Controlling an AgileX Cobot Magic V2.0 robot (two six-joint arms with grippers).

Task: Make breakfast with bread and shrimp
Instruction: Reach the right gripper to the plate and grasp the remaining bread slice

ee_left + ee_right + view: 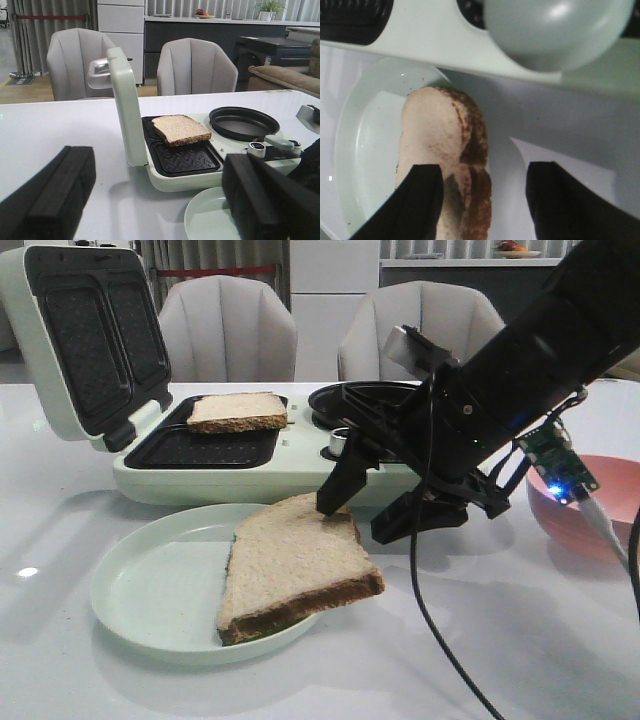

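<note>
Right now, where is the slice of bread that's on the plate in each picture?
Front view: the bread slice lies in the middle, tilted over the pale green plate rim, under the right tool.
Left wrist view: not in it; only the plate's edge shows.
Right wrist view: low centre-left, by the open tool.
Shared landmark: the plate.

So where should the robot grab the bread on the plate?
Best bet is the bread's right edge, which sticks out past the plate rim and looks lifted off it. Coming in from the right, one finger could slip under and one over. The right gripper hangs open there.
</note>
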